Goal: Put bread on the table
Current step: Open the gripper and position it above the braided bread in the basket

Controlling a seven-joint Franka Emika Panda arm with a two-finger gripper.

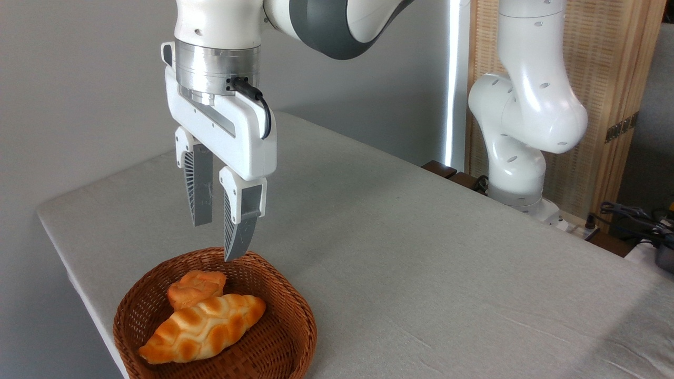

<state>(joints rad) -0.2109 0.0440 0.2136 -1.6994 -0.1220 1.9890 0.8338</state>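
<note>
The braided golden-orange bread (202, 329) lies inside the brown wicker basket (287, 329) at the table's near left corner. A small round orange bun (196, 287) rests just behind it in the same basket. My gripper (216, 241) hangs above the basket's far rim, fingers pointing down. It is open with nothing between the fingers, and it touches neither loaf. The light grey table (421, 252) stretches out to the right and back.
The arm's white base (521, 179) stands at the table's far right edge, with a wooden screen (605, 63) behind it. Cables and dark gear (637, 218) lie at the right edge. The table's left edge runs close to the basket.
</note>
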